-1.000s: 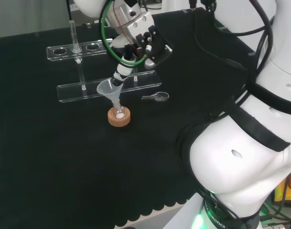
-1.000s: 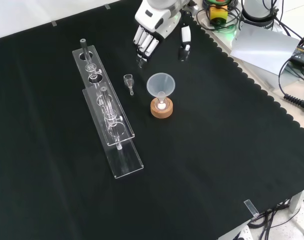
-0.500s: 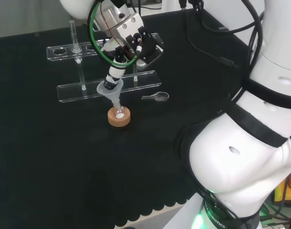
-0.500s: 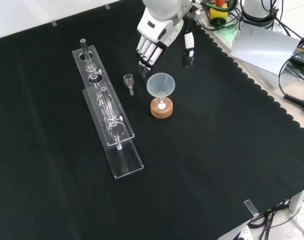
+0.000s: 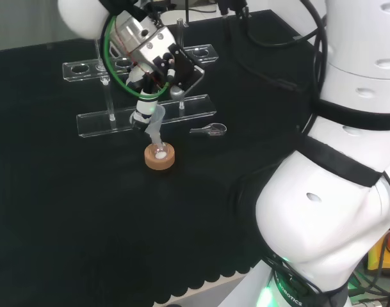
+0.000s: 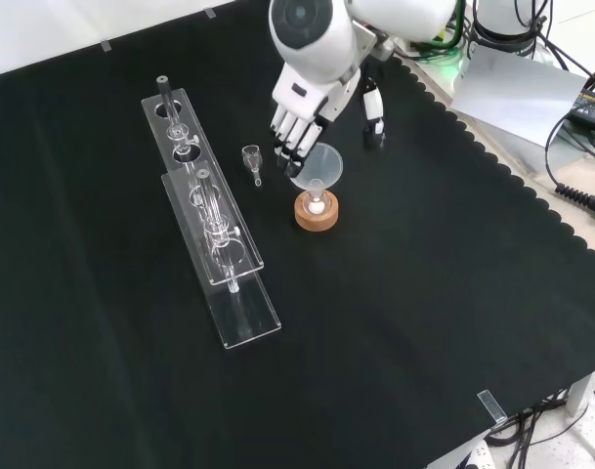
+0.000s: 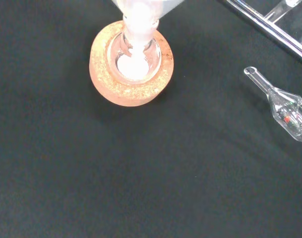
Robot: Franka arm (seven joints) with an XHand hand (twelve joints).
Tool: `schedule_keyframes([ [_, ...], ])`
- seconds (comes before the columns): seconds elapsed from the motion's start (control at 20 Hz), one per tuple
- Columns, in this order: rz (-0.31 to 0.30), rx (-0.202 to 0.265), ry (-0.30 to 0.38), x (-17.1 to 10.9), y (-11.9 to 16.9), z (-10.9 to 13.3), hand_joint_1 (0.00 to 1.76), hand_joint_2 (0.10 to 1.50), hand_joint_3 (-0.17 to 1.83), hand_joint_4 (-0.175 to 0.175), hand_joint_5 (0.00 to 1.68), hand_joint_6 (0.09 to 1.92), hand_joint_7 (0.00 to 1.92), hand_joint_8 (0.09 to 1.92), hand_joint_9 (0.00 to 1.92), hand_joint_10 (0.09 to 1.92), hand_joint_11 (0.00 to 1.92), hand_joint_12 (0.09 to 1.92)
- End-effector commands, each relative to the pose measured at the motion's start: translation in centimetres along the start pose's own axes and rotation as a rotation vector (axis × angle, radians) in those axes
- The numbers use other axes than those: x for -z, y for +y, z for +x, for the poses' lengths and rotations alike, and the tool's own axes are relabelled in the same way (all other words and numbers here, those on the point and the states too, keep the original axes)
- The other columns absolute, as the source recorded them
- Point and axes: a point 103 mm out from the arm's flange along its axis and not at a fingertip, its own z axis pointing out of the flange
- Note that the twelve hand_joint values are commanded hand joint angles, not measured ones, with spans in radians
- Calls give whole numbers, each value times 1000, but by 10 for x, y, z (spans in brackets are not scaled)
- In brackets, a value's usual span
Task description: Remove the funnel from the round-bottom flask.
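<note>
A clear funnel (image 6: 320, 168) stands with its stem in a small round-bottom flask (image 6: 317, 204), which holds a little white stuff and rests on a cork ring (image 6: 317, 214). My hand (image 6: 304, 107) hovers just above and behind the funnel. Its straight fingers (image 6: 286, 147) reach the funnel's left rim in the front view, and the thumb (image 6: 375, 107) stays apart on the right. In the head view the hand (image 5: 161, 56) covers most of the funnel (image 5: 154, 126) above the cork ring (image 5: 159, 158). The wrist view looks down on the funnel's stem (image 7: 140, 15) in the flask (image 7: 134, 58). The hand is open.
A long clear two-tier rack with upright posts stands left of the flask in the front view. A small glass piece (image 6: 252, 160) lies on the cloth between rack and flask, also large in the wrist view as the glass piece (image 7: 285, 106).
The hand has come down and closer to the funnel; its fingers, earlier well behind the rim, now overlap it. Funnel, flask and cork ring have not moved.
</note>
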Motion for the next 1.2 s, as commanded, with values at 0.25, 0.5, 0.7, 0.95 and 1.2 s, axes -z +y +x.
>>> schedule_keyframes([
  [0.25, 55, -23, -127, 0, 10, 9, 444, 708, 204, -36, 73, 87, 0, 378, 149, 845, 439, 1368],
  [0.5, 72, -29, -186, -2, 15, 11, 443, 707, 195, -34, 63, 87, 0, 361, 142, 848, 435, 1370],
  [0.7, 80, -32, -208, -3, 17, 10, 447, 704, 191, -33, 61, 87, 0, 356, 139, 849, 432, 1371],
  [0.95, 103, -36, -233, -4, 19, 10, 468, 706, 188, -34, 66, 87, 0, 351, 142, 853, 428, 1372],
  [1.2, 130, -45, -229, -8, 20, 7, 505, 722, 191, -34, 81, 87, 0, 361, 160, 856, 424, 1372],
])
